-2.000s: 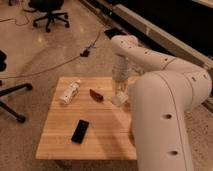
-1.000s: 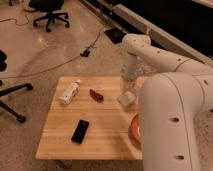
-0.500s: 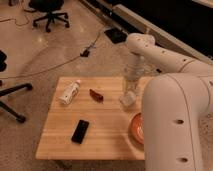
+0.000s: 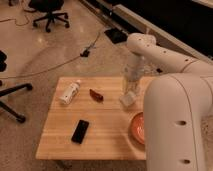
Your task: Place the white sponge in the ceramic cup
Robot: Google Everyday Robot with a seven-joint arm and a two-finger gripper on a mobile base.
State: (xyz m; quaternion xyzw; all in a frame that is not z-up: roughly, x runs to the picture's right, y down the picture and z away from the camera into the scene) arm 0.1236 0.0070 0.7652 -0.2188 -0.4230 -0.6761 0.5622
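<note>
Directly beneath the tool [image 4: 131,90], white sponge [image 4: 128,99] in its grip.

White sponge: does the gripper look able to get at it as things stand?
Yes: the gripper already holds the white sponge, above the table's right side.

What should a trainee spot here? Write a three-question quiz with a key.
1. True or false: the black phone lies nearer the table's front edge than the white bottle.
2. The gripper holds: A) the white sponge B) the phone C) the bottle.
3. What lies between bottle and sponge?
Key: 1 true; 2 A; 3 the small red object.
</note>
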